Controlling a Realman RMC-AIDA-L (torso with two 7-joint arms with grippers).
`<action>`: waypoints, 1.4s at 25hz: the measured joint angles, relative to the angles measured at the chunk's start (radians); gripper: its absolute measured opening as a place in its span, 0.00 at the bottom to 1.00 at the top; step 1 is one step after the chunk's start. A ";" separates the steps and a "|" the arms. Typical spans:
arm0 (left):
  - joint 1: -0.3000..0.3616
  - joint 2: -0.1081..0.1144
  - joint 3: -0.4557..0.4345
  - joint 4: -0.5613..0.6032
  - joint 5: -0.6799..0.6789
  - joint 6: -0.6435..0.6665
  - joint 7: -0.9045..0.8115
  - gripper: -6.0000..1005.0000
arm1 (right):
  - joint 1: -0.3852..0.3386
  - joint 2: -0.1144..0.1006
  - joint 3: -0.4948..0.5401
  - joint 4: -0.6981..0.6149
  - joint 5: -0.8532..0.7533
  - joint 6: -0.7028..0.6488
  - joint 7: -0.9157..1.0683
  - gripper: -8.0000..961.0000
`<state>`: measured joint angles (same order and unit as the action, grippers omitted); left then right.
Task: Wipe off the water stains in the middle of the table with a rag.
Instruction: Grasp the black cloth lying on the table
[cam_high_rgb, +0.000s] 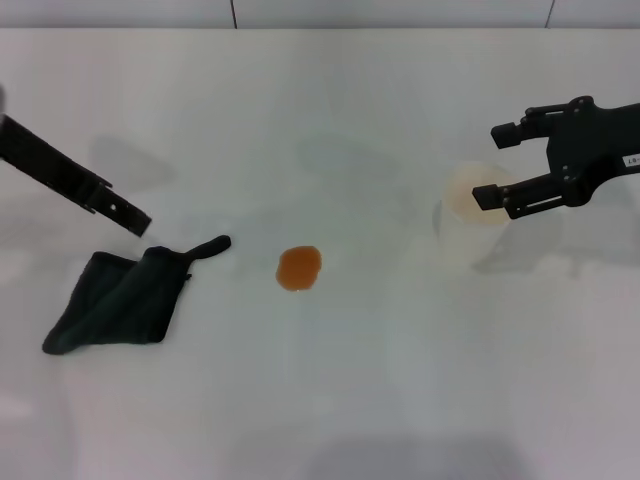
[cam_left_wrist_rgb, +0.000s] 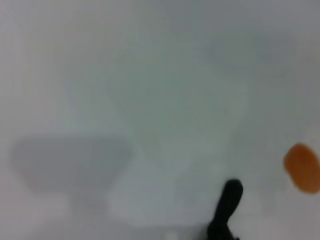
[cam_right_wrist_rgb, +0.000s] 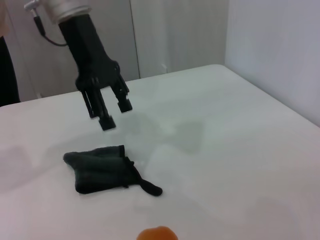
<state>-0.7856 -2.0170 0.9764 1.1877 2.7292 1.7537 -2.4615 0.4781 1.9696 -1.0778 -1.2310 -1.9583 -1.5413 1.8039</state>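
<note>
Crumpled dark rag (cam_high_rgb: 118, 298); roundish orange water stain (cam_high_rgb: 298, 268); smooth table (cam_high_rgb: 350, 400); both end effectors spread wide, empty.

I am seeing the rag (cam_high_rgb: 125, 297) lying crumpled on the left side of the table (cam_high_rgb: 330, 400), its thin pointed corner reaching toward the water stain (cam_high_rgb: 298, 268), one orange-brown blot sitting near it but not touching. My left gripper (cam_high_rgb: 128, 216) is hanging just above the rag's far edge, and its fingers are spread. My right gripper (cam_high_rgb: 497, 163) is hovering with its fingers spread over a white paper cup (cam_high_rgb: 472, 222) standing well right of the blot.
</note>
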 joint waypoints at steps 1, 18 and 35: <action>-0.016 -0.009 0.005 -0.013 0.027 -0.001 -0.002 0.84 | 0.000 0.001 0.000 0.000 0.000 0.000 0.000 0.88; -0.040 -0.057 0.120 -0.181 0.103 -0.071 -0.030 0.84 | -0.007 0.013 -0.004 0.001 -0.015 0.003 -0.010 0.88; -0.016 -0.038 0.160 -0.256 0.106 -0.150 -0.128 0.83 | -0.009 0.018 0.003 0.002 -0.014 0.003 -0.021 0.88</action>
<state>-0.8017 -2.0549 1.1367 0.9319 2.8350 1.6039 -2.5891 0.4693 1.9880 -1.0752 -1.2288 -1.9727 -1.5385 1.7829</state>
